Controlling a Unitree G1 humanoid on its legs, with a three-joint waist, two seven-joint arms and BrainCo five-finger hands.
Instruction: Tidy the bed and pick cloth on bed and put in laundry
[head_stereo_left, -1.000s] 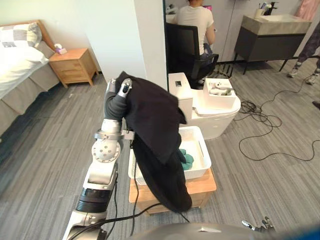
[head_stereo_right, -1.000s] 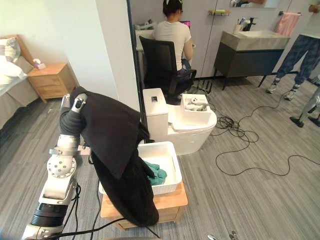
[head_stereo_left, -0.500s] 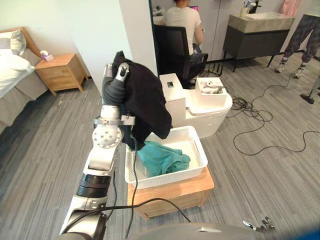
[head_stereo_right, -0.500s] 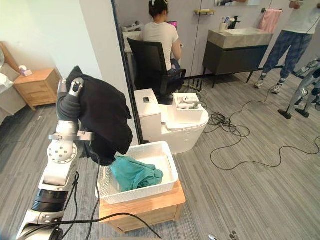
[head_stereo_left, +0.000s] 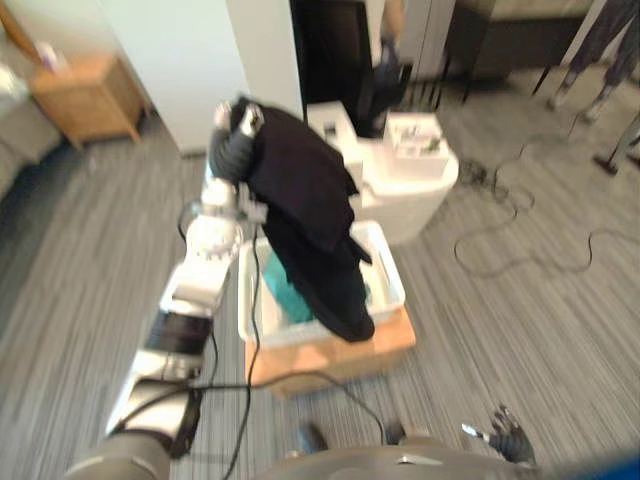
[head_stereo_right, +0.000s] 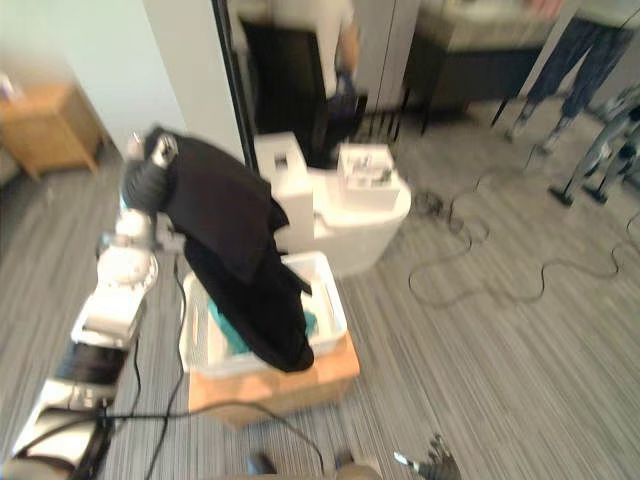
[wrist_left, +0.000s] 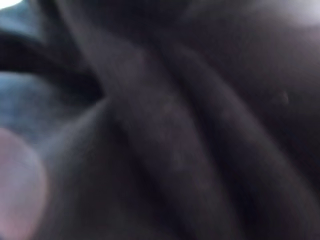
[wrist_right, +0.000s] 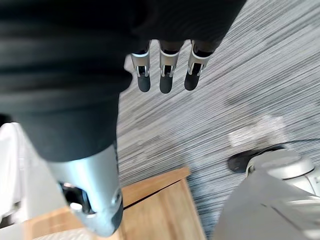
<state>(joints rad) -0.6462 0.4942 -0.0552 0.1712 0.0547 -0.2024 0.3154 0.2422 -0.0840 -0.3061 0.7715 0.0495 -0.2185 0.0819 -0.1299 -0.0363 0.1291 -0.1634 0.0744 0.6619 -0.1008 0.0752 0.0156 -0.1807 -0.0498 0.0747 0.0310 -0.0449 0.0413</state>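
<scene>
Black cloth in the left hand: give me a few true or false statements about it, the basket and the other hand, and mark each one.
1. The black cloth is gripped in the robot's left hand and hangs over the white slatted plastic basket. True.
2. The basket is empty. False: a teal cloth lies in it, partly behind the black cloth.
3. The basket stands directly on the grey floor. False: it sits on a low wooden stand.
4. The right hand is low, away from the basket, with straight fingers and nothing in it. True.
</scene>
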